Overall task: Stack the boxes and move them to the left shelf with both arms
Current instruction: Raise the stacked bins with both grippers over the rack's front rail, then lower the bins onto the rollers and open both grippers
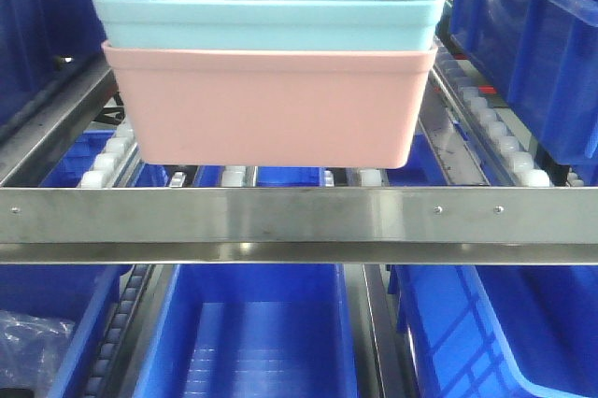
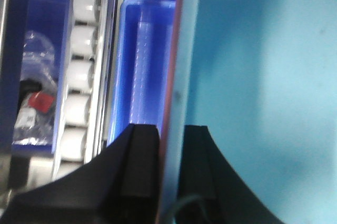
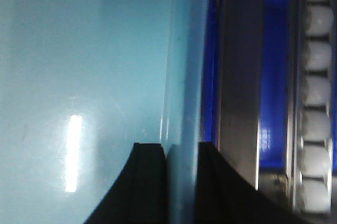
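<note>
You have the steel rack [image 1: 299,214] filling the front view, its flat riveted front bar running across the near edge and white rollers [image 1: 505,141] lining the rail on the right. Above it hangs the stack: the sky-blue tub [image 1: 271,13] nested inside the salmon pink tub [image 1: 271,104], both level, with the pink base just clear of the rollers and above the near end of the rack.

The step in hand looks like the set-down onto the shelf. Lower both arms at the same rate so the stack stays flat, and let the pink base meet the rollers squarely between the two side rails. Since rollers turn freely, expect the stack to creep once it lands, so hold your grip until it settles.

The left gripper [image 2: 169,150] is pinching the left wall of the stack, one finger inside the blue tub and one outside the pink edge. The right gripper [image 3: 181,166] is pinching the right rim of the blue tub the same way.

Both tubs are smooth plastic with rounded corners and rolled rims. Dark blue bins [image 1: 252,333] sit on the level below.
</note>
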